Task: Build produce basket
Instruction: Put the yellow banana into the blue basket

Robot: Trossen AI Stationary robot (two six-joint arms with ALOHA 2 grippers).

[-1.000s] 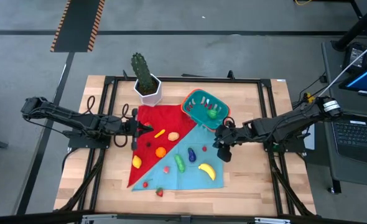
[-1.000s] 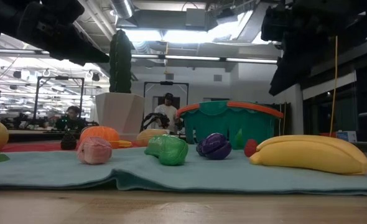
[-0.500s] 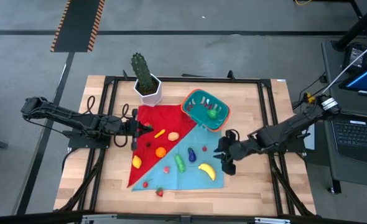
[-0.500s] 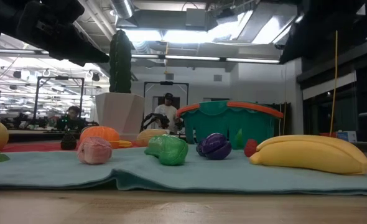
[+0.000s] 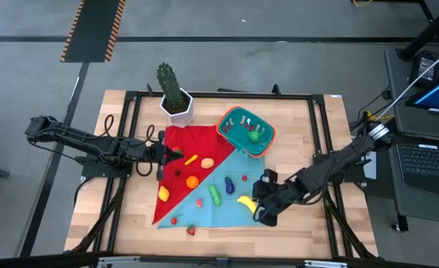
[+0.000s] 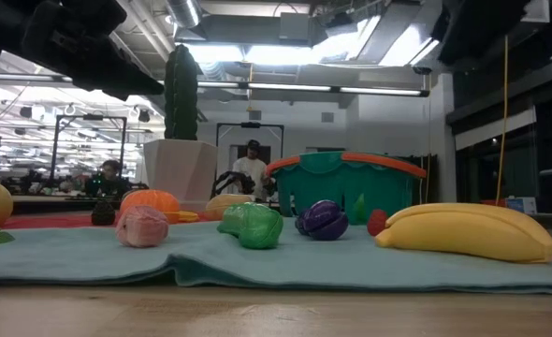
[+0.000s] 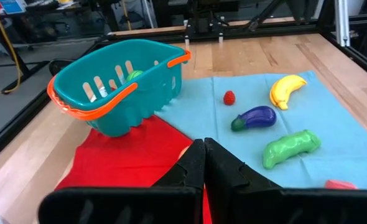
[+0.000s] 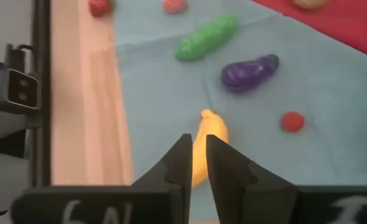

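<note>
Basket sits on the worktop at approx 1 o'clock from the cloth centre, on the far corner where the red cloth meets the teal cloth. Already inside: a green item plus something reddish beside it, too small to ID. So a couple of pcs done, most still out.

Left to load, all lying on the cloths:
- banana, approx 5 o'clock, teal cloth
- cucumber & eggplant, near centre, w/ a red berry just beside the eggplant
- pink pc next to the cucumber
- orange, lemon, carrot and a tan-orange pc on the red side, 9–11 o'clock
- two small red pcs at the near edge, approx 7 o'clock

Right claw is well above the banana's near end. Wrist view shows its fingers nearly together, only a thin gap, banana just beyond the tips, not between them. Reads as clenched on nothing. A grab on the banana looks like the step in hand, but the jaws would need to spread first.

Left claw waits at 9 o'clock over the red cloth's edge, clenched shut and empty.

Est. progress: early, roughly a fifth or less; approx ten pcs remain.
</note>
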